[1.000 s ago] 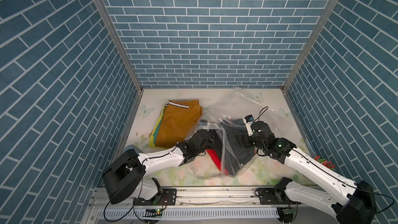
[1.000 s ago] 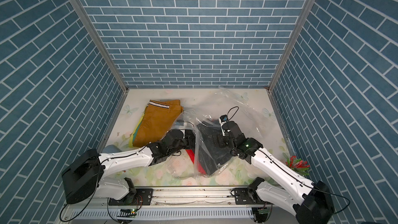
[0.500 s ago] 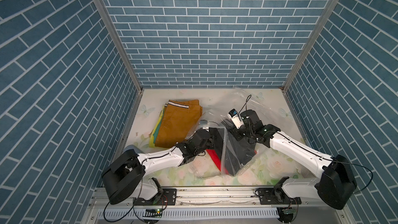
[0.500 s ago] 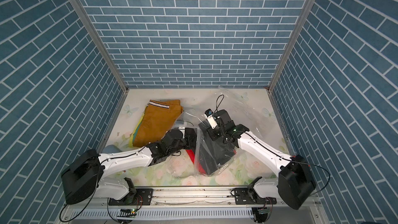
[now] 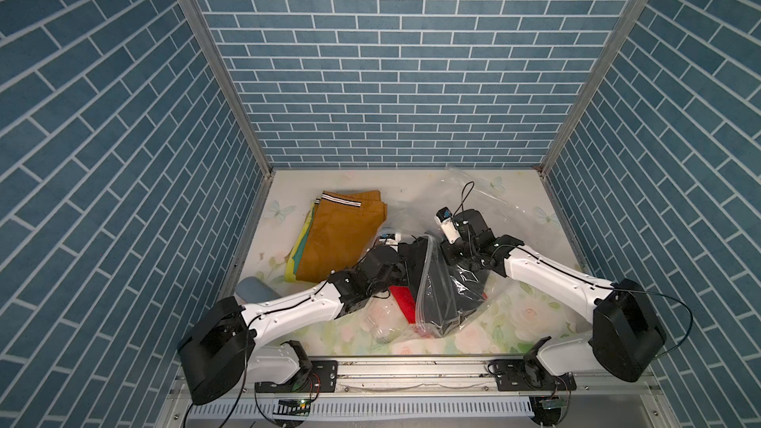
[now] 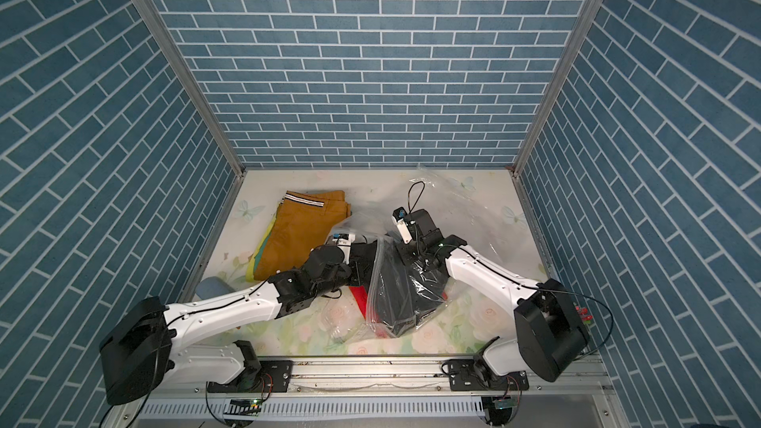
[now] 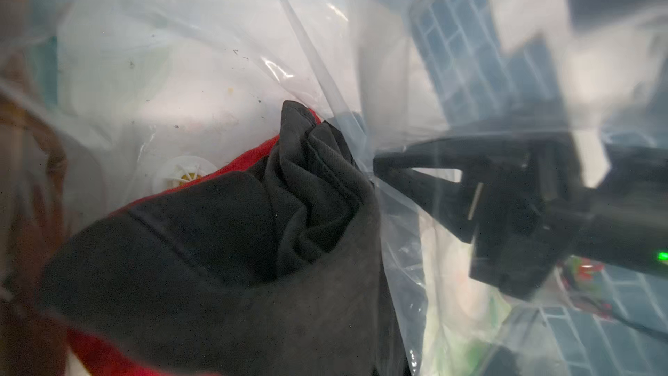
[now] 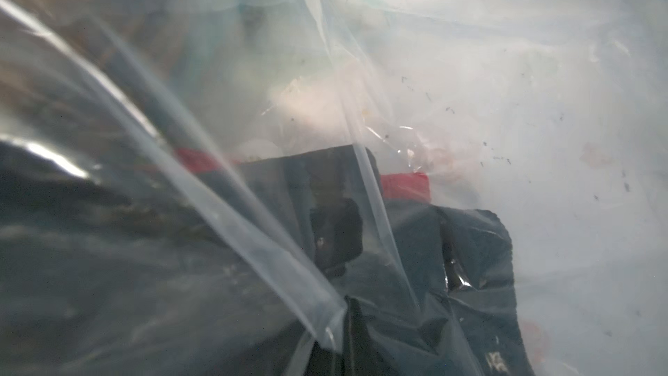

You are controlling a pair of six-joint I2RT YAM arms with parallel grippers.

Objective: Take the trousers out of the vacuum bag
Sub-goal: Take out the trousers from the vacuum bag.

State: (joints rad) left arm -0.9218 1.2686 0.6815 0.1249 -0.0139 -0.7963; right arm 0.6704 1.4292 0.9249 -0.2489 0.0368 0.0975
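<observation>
The vacuum bag (image 5: 437, 282) lies crumpled at mid-table, its zip strip standing up between my two grippers. Black trousers (image 5: 463, 302) lie over red trousers (image 5: 405, 302) in the bag's mouth. My left gripper (image 5: 407, 257) is shut on a bunched fold of the black trousers (image 7: 311, 182); its fingers are hidden under the cloth. My right gripper (image 5: 449, 259) is shut, pinching the bag's plastic next to that fold, and shows through the film in the left wrist view (image 7: 377, 168). The zip strip (image 8: 253, 233) runs into its grip.
A stack of folded trousers, mustard-brown on top (image 5: 341, 236), lies at the back left outside the bag. A grey-blue oval case (image 5: 257, 290) sits by the left wall. A small red and green thing (image 6: 582, 312) lies at the right edge. Brick walls close in three sides.
My right gripper has moved left and farther back to the bag's mouth and has shut on the plastic. The left arm has lifted a little with the black trousers.
</observation>
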